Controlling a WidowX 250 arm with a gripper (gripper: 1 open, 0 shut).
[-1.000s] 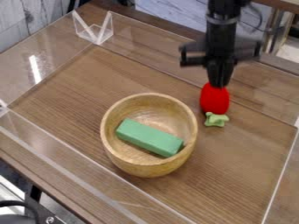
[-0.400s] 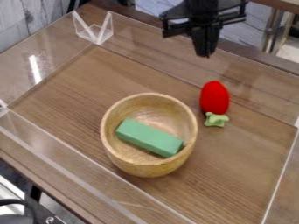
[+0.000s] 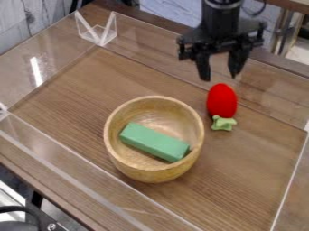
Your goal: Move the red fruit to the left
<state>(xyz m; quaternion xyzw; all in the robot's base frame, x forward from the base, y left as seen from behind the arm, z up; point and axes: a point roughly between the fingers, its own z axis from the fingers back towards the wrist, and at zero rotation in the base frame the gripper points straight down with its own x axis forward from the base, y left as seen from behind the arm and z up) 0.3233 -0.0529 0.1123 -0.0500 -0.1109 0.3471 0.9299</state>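
Note:
The red fruit [image 3: 221, 100] is a small strawberry-shaped toy standing on the wooden table, right of the bowl, with a pale green leafy cap [image 3: 222, 122] at its base. My gripper [image 3: 219, 65] hangs just above and behind it, its dark fingers [image 3: 201, 65] spread apart and pointing down. Nothing is between the fingers, and they do not touch the fruit.
A round wooden bowl [image 3: 126, 155] sits at the middle of the table with a green rectangular block [image 3: 154, 143] inside. Clear plastic walls [image 3: 31, 81] ring the tabletop. A small clear bracket [image 3: 97, 30] stands at the back left.
A second ago the shut gripper was down at the fruit. It rose and swung back left, and now it has returned above the fruit with its fingers open. The fruit stayed in place.

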